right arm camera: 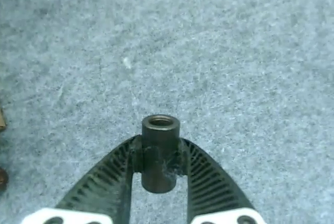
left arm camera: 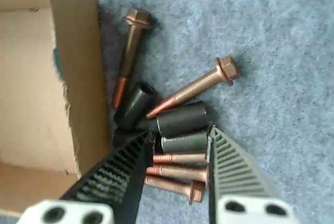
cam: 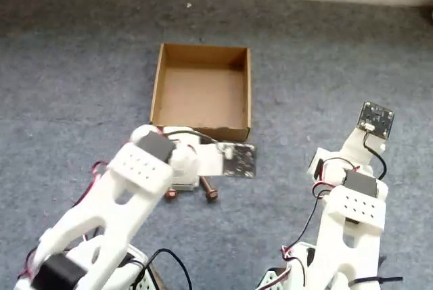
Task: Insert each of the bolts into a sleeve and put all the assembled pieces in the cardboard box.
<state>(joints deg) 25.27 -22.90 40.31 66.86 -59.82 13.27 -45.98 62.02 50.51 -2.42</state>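
Beside the cardboard box's (left arm camera: 36,78) outer wall lies a pile of copper bolts and dark sleeves. Two long bolts (left arm camera: 130,51) (left arm camera: 195,85) lie loose on the carpet. Four sleeves (left arm camera: 134,104) (left arm camera: 182,118) (left arm camera: 183,143) are bunched together, with three more bolts (left arm camera: 177,172) side by side below them. My left gripper (left arm camera: 180,131) is open, hanging over this pile with its fingers on either side of the lowest sleeve and the three bolts. My right gripper (right arm camera: 159,145) is shut on a dark sleeve (right arm camera: 160,125), held upright with its threaded hole facing the camera.
The box (cam: 200,90) stands open in the middle of the grey carpet, nothing inside. The left arm (cam: 135,175) stretches to the box's near wall, two bolts (cam: 210,188) showing beneath it. The right arm (cam: 352,202) stands off to the right over bare carpet.
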